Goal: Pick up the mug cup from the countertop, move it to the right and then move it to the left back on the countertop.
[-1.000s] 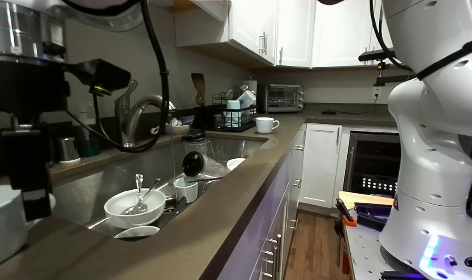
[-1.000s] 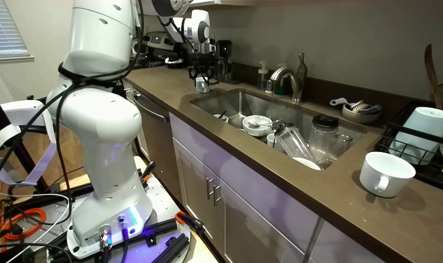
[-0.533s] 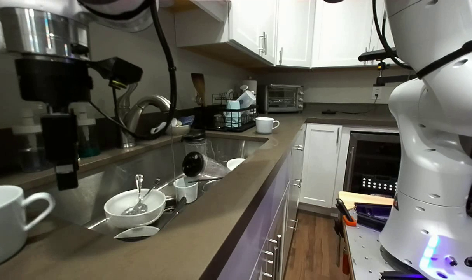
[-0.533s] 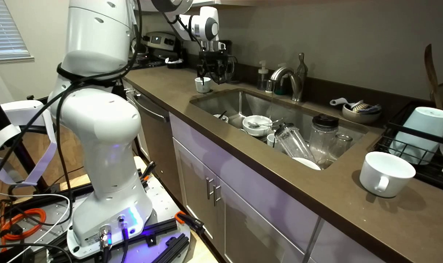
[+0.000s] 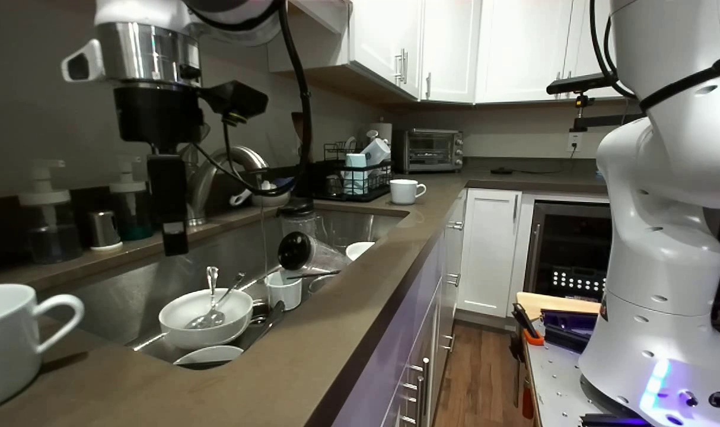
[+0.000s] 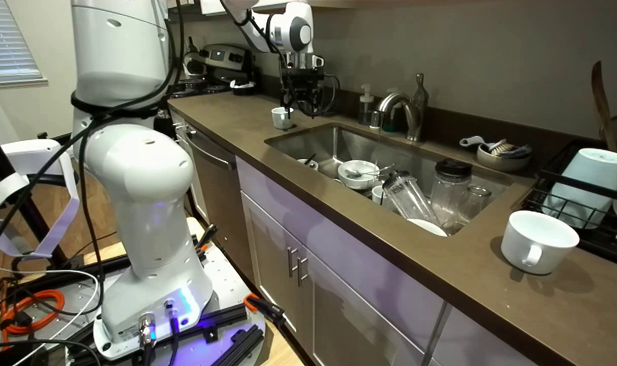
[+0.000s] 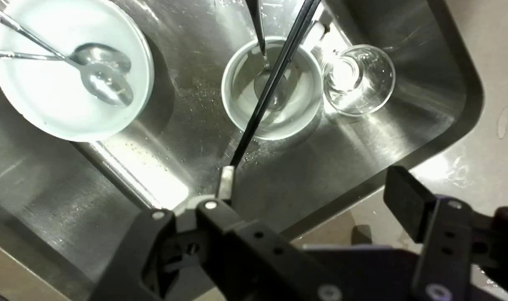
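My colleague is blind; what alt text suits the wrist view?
Open gripper over a steel sink set in a counter. In the sink, a white bowl holds two spoons; right of it are a glass and a cup crossed by a dark stick.

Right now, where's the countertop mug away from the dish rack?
In an exterior view, the mug is at frame left, on the countertop beside the sink.

In an exterior view, your far white rounded ceramic mug point(image 6: 282, 120) sits on the taupe stone-like counter point(image 6: 562, 305) left of the rectangular steel sink point(image 6: 357, 145). Your near white rounded ceramic mug point(image 6: 546, 248) is right of it, just beside the black wire dish rack point(image 6: 606, 254). Inside, a round white bowl point(image 6: 357, 184) lies left of a tilted clear cylindrical jar point(image 6: 410, 199).
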`<act>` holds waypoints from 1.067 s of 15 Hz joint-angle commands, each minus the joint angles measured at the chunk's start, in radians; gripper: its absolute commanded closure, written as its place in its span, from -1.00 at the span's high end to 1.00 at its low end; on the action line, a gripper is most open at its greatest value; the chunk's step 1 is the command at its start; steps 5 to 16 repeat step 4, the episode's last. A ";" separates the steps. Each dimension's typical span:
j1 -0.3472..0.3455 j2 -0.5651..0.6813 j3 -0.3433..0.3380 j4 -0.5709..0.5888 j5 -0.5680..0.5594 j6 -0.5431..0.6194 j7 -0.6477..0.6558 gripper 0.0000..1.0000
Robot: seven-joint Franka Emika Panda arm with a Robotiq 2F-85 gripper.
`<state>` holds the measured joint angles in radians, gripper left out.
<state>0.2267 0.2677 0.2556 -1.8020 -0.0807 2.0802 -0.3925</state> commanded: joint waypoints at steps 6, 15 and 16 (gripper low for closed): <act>0.002 0.014 0.001 0.008 0.000 -0.002 0.001 0.85; 0.002 0.014 0.001 0.008 0.000 -0.002 0.001 0.85; 0.002 0.014 0.001 0.008 0.000 -0.002 0.001 0.85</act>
